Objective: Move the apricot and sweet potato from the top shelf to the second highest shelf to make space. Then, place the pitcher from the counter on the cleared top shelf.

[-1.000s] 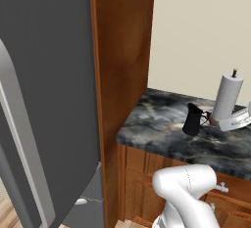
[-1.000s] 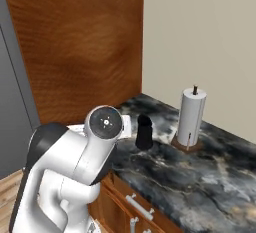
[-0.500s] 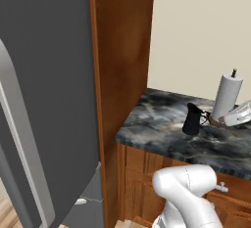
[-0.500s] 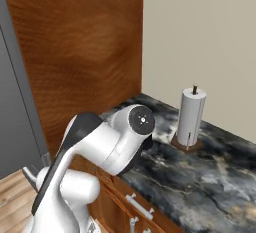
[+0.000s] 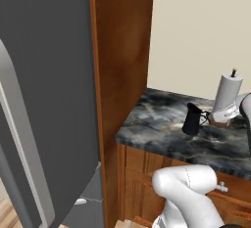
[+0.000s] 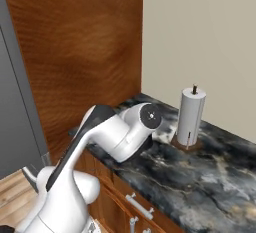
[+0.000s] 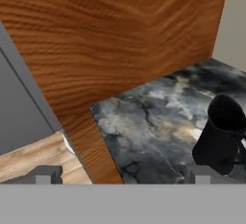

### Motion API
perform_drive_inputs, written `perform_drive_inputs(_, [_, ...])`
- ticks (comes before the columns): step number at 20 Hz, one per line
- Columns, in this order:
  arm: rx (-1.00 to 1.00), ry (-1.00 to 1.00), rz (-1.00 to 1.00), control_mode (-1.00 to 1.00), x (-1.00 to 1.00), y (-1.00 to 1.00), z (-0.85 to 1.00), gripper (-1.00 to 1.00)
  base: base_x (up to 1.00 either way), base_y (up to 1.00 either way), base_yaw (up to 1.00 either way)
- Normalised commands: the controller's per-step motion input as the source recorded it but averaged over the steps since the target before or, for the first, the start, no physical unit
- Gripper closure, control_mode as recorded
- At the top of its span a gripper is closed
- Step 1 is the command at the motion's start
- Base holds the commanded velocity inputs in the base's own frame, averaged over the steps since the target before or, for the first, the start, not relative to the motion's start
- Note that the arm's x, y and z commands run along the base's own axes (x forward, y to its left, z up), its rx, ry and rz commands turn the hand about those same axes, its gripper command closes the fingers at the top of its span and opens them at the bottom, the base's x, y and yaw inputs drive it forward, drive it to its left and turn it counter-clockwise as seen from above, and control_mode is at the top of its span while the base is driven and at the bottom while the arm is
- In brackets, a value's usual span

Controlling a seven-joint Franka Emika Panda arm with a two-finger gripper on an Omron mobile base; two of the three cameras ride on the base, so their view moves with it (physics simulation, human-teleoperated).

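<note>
**A:** Eyeing the fridge (image 5: 44, 100) on the left, then the wood panel (image 5: 120, 75), then the counter (image 5: 162, 129). The pitcher (image 5: 191, 120) stands upright there, just beside the paper towel roll (image 5: 227, 95). How's it going to handle?

**B:** Looks rigid, probably hard plastic or glazed, so slick would be my guess. Tall and narrow means tippy (a nudge near the top could knock it over). Can't tell if there's anything inside it.

**A:** Where to grab?

**B:** In the hand view the pitcher (image 7: 222, 136) sits off to the right, dark mouth visible. I'd go round the body about mid-height, or pinch the handle if the body is too wide.

**A:** Gripper (image 7: 120, 174)?

**B:** Spread fully apart, nothing between the tips, and not on the pitcher yet.
</note>
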Motion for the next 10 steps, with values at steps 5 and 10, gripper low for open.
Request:
perform_drive_inputs(5, [0.00, 0.00, 0.11, -1.00, 0.06, -0.48, -0.32, -1.00, 0.00, 0.00, 0.00])
perform_drive_inputs(10, [0.00, -0.03, 0.19, -1.00, 0.00, -0.54, -0.34, -1.00, 0.00, 0.00, 0.00])
